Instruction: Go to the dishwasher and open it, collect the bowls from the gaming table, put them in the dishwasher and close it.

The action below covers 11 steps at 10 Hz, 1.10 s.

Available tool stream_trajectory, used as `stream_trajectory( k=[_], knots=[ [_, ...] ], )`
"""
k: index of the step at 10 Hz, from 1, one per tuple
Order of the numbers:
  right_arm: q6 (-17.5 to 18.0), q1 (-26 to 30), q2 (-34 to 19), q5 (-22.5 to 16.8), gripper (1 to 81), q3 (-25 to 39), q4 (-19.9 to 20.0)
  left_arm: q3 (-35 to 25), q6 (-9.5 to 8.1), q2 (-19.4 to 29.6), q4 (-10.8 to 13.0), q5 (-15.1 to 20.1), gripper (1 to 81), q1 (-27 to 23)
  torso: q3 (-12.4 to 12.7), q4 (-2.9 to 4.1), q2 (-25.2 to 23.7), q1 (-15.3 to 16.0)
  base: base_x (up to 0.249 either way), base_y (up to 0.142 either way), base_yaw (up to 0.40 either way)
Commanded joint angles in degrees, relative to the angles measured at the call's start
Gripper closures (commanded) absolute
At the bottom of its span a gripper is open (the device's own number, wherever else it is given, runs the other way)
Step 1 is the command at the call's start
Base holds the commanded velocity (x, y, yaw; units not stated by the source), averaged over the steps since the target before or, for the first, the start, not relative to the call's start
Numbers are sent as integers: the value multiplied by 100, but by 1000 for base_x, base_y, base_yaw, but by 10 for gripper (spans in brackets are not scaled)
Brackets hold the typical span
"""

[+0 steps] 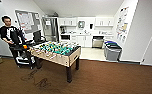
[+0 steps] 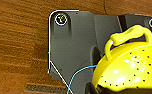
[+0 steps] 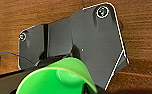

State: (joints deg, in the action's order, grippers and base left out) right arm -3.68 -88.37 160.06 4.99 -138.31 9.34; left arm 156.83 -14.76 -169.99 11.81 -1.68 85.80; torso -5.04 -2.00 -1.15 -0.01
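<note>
- Both bowls collected: yellow perforated bowl [image 2: 128, 66] at left wrist, green bowl [image 3: 59, 78] at right wrist; finger state impossible to tell.
- Dishwasher [image 1: 97, 42] far ahead in kitchenette, apparently open; loading and closing left.

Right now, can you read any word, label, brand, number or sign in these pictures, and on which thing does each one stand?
No text can be read.
Notice board behind the person: papers pinned on it, too blurred to read.
Posters on the right wall: coloured patches, print too small.
Yellow bowl at the left wrist: no lettering visible.
Green bowl at the right wrist: no lettering visible.
</note>
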Motion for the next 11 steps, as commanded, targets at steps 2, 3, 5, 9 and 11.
stream_trajectory(
  k=[2,3,5,9,11],
  knots=[
    [-27,218,-95,-340,811,51,-37,23,35,43,14,309,811,-217,0,0,0,1,166,-91,0],
    [-27,218,-95,-340,811,51,-46,23,35,43,14,309,811,-217,0,0,0,1,168,-91,0],
    [-27,227,-95,-340,811,51,-38,23,35,43,5,309,811,-217,0,0,0,1,168,-91,0],
    [-27,227,-95,-340,811,51,-37,14,35,34,23,309,811,-208,0,0,0,1,172,-91,0],
    [-19,227,-95,-340,811,51,-37,14,35,34,32,309,811,-208,0,0,2,1,177,-91,0]
  ],
)
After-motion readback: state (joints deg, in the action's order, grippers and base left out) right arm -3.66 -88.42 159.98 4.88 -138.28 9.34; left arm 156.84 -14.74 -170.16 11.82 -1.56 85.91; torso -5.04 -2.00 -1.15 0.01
